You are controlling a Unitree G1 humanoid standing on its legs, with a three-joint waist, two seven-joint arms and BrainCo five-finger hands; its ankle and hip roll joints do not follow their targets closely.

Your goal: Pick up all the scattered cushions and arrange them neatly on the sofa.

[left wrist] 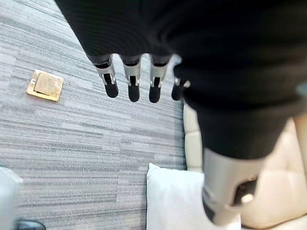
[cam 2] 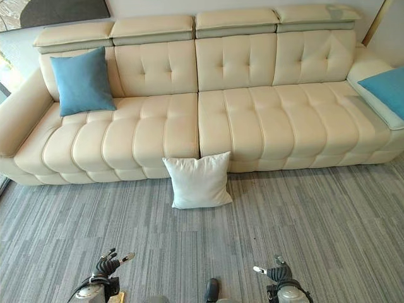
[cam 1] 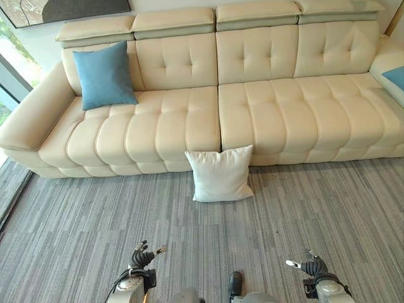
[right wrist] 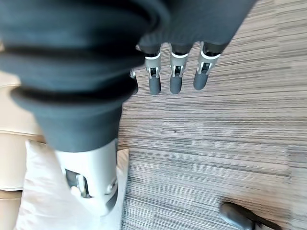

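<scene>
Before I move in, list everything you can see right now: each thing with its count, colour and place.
Sofa: one, cream, long, against the wall.
Blue cushion: one, upright against the sofa's back at its left end.
Second blue cushion: one, lying on the sofa's right end, partly cut off by the view's edge.
White cushion: one, on the carpet, leaning against the sofa's front near the middle.
Carpet: grey, striped, covering the floor.
Floor plate: one, brass-coloured, set in the carpet.
Picture: one, dark, on the wall above the sofa's left end.
Left hand: low, empty, fingers relaxed.
Right hand: low, empty, fingers relaxed.
</scene>
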